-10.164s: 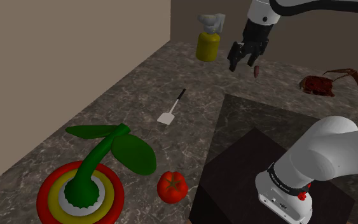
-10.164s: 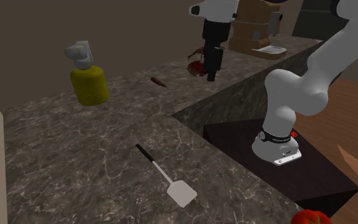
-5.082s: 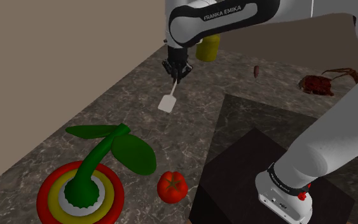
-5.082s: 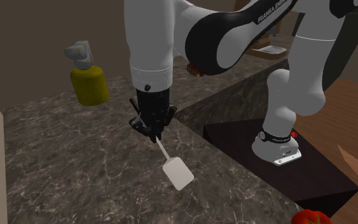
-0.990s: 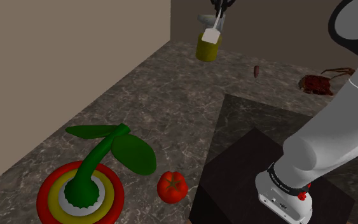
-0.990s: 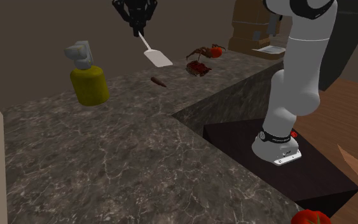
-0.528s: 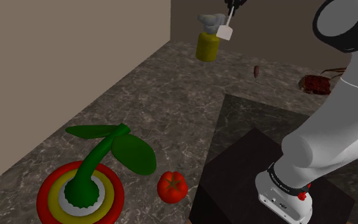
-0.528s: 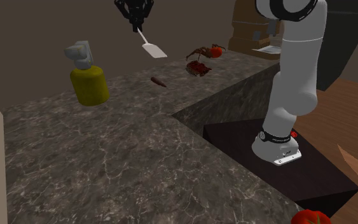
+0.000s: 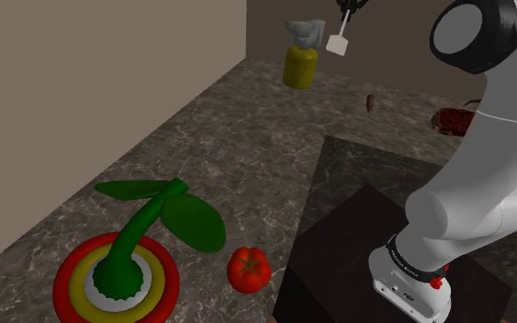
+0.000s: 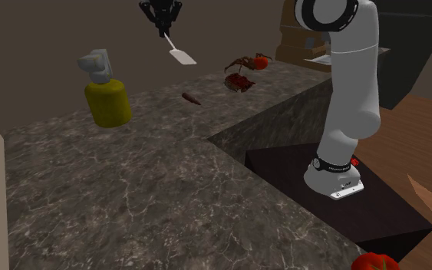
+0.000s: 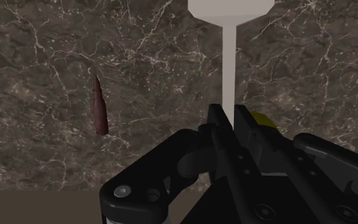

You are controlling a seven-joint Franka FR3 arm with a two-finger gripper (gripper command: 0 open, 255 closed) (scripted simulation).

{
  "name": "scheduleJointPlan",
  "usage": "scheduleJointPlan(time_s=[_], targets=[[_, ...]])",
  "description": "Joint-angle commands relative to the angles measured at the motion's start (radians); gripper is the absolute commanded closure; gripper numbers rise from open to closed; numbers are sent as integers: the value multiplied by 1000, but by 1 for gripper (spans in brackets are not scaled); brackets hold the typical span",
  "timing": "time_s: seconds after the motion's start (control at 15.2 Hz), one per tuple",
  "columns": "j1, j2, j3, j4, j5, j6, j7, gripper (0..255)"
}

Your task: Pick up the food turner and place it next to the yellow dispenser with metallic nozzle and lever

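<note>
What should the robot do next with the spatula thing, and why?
Probably lower it. The jaws are shut on the food turner, which hangs high above the counter, close to the yellow dispenser. It has to end up lying beside that.

The arm [image 9: 486,165] is made of smooth, glossy white shells, thick rounded tubes that swell at each joint. A round joint cap [image 9: 465,37] in the upper right of the shoulder view shows a dark ring around a grey face. Low on the arm a black band [image 10: 334,163] carries small white lettering, with a red button [image 10: 354,160] just beside it. Under the band sits a white foot [image 10: 343,186] dotted with small dark holes. The end effector [image 11: 228,121] is black all over, angular and blocky, with round screw heads [image 11: 121,189] sunk into its housing.
</note>
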Motion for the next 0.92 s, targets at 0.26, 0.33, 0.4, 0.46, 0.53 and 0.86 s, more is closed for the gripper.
scheduleJointPlan(time_s=[0.26, 0.33, 0.4, 0.46, 0.53, 0.86], targets=[[-13, -67, -1, -185, 12, 119, 0, 255], [-15, -76, -1, -212, 14, 138, 0, 255], [-16, -84, -2, -238, 15, 155, 0, 255], [-17, -92, -2, -263, 16, 173, 0, 255], [-18, -99, -2, -287, 17, 190, 1, 255], [-23, -128, -3, -396, 22, 270, 2, 255]])
